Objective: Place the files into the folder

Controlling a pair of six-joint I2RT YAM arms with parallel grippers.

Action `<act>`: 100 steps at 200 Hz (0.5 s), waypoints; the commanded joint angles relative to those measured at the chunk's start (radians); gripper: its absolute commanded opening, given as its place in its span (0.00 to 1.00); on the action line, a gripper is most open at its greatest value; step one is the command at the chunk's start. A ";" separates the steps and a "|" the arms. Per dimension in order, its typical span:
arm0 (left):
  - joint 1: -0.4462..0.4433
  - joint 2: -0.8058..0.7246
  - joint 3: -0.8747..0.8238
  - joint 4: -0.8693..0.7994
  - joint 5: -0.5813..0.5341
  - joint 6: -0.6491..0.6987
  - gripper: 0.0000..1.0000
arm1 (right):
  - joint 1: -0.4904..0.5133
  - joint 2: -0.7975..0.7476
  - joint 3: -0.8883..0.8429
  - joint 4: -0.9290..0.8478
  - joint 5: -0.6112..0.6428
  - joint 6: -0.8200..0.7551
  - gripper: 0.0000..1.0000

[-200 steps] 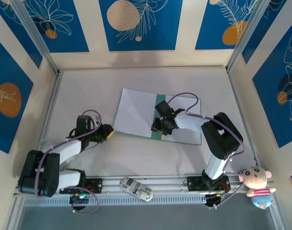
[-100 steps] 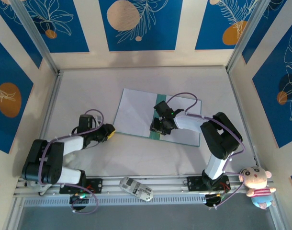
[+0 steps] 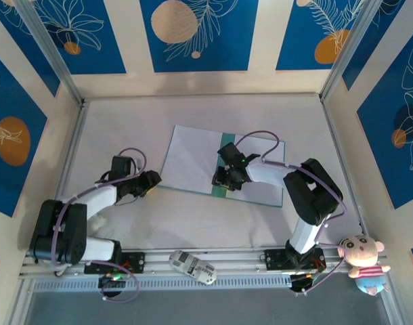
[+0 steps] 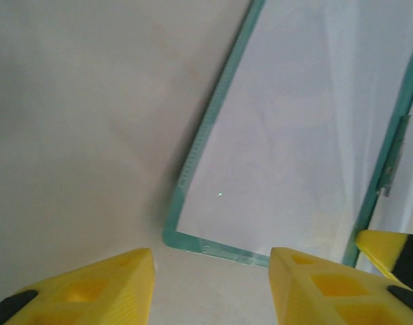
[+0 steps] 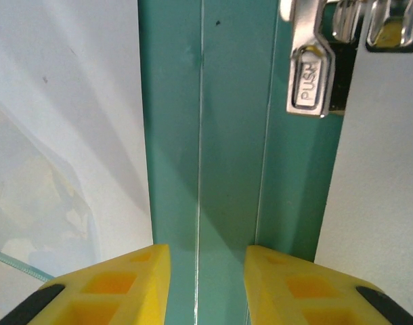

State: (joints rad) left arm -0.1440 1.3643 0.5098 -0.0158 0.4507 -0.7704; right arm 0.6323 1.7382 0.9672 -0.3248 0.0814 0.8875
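Your table (image 3: 125, 128) is a broad, pale, matte surface walled in by cream panels printed with blue leaf patterns. Near its middle the folder (image 3: 226, 143) lies open and flat, thin teal card with a creased spine. The files (image 3: 189, 159), smooth white sheets, cover both of its halves to the edges. A small shiny metal clip (image 5: 308, 74) stamped PUSH sits along the spine. A plush toy (image 3: 363, 263) rests at the near right corner, and a small grey-and-white device (image 3: 193, 266) lies on the front rail. Your right gripper (image 3: 223, 181) reaches low over the near end of the spine, jaws partly apart with nothing between them. Your left gripper (image 3: 154, 179) is stretched low over bare table just beside the folder's near left corner, jaws released and empty.
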 commanded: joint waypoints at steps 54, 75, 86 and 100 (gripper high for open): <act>0.013 0.102 0.040 0.039 0.043 0.028 0.39 | 0.012 0.002 -0.014 -0.056 0.005 -0.015 0.36; 0.014 0.123 0.038 0.068 0.057 0.025 0.37 | 0.014 0.003 -0.016 -0.056 0.005 -0.014 0.36; 0.012 0.130 0.038 0.082 0.062 0.021 0.36 | 0.015 0.004 -0.015 -0.057 0.004 -0.015 0.36; 0.013 0.136 0.038 0.100 0.067 0.016 0.35 | 0.017 0.004 -0.015 -0.058 0.003 -0.017 0.36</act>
State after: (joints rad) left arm -0.1326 1.4639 0.5312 0.0021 0.4858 -0.7570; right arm 0.6350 1.7382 0.9672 -0.3248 0.0822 0.8867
